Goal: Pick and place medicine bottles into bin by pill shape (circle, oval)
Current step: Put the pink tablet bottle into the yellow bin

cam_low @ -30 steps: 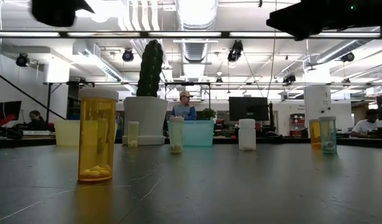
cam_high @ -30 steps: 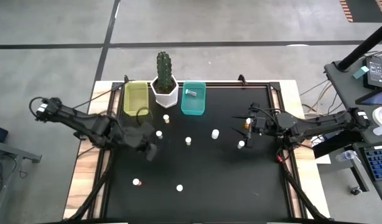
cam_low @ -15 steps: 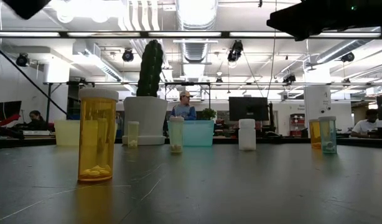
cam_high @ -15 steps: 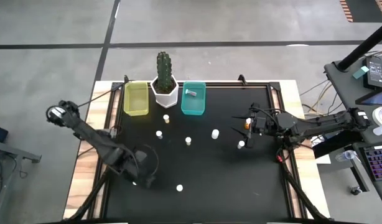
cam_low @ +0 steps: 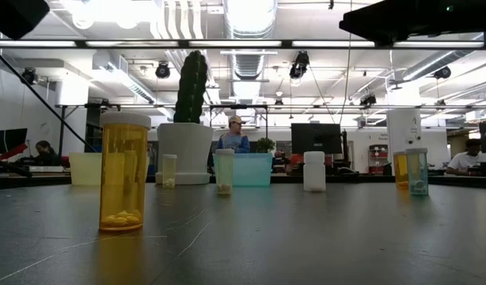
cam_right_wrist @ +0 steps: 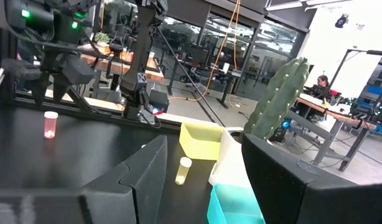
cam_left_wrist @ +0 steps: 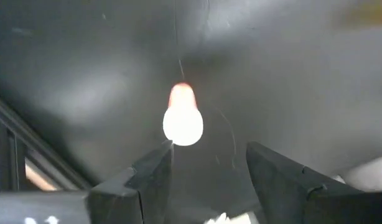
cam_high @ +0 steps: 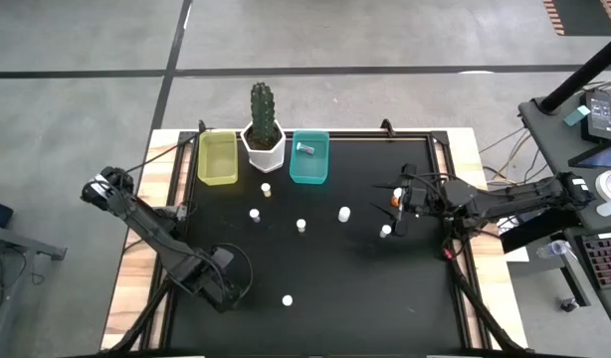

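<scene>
Several small white-capped medicine bottles stand upright on the black table [cam_high: 325,278], among them one at the near middle [cam_high: 287,299] and one near the centre [cam_high: 301,226]. My left gripper [cam_high: 224,290] points down, open, over the near left of the table. It hides a bottle with a red body there. In the left wrist view that bottle [cam_left_wrist: 183,121] stands just ahead of the fingertips [cam_left_wrist: 209,155]. My right gripper [cam_high: 388,207] waits open and level at the table's right. One bottle [cam_high: 305,147] lies in the teal bin [cam_high: 309,169]. The yellow bin [cam_high: 217,159] stands to its left.
A cactus in a white pot [cam_high: 263,139] stands between the two bins at the far edge. A tall orange bottle [cam_low: 124,170] stands close to the low camera. A bottle [cam_high: 385,231] stands beside my right gripper. People sit in the room beyond.
My left gripper has swung from beside the yellow bin toward the table's near edge and down. It has tipped over until it points straight down above the red bottle at the near left. It stays open. No bottle has moved.
</scene>
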### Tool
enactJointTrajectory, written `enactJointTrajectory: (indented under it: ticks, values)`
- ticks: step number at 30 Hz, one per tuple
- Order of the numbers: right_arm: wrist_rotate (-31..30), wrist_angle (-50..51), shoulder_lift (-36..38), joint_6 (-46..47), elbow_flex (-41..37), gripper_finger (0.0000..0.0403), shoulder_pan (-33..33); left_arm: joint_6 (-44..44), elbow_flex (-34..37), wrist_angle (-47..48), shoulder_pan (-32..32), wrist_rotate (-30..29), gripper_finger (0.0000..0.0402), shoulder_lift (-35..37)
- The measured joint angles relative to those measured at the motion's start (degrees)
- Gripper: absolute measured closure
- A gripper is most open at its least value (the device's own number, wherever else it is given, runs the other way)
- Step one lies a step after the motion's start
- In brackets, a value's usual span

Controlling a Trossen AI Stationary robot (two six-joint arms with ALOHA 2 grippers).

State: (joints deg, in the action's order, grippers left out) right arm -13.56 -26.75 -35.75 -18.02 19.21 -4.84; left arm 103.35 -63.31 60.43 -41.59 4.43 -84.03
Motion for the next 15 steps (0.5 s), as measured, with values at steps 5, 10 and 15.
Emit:
enactJointTrajectory:
  ticks: [5, 10, 15]
  values:
    - [0.0, 0.01, -0.01, 0.26, 0.02, 0.0202, 0.0, -0.09, 1.53, 0.15, -0.31, -0.43, 0.0214, 0.22]
    - [0.0, 0.03, 0.0, 0.41, 0.02, 0.0202, 0.0, -0.17, 1.59, 0.02, -0.52, -0.44, 0.0207, 0.59]
    - [0.0, 0.35, 0.0, 0.72, 0.02, 0.0202, 0.0, -0.73, 2.0, 0.04, -0.56, -0.48, 0.017, 0.39]
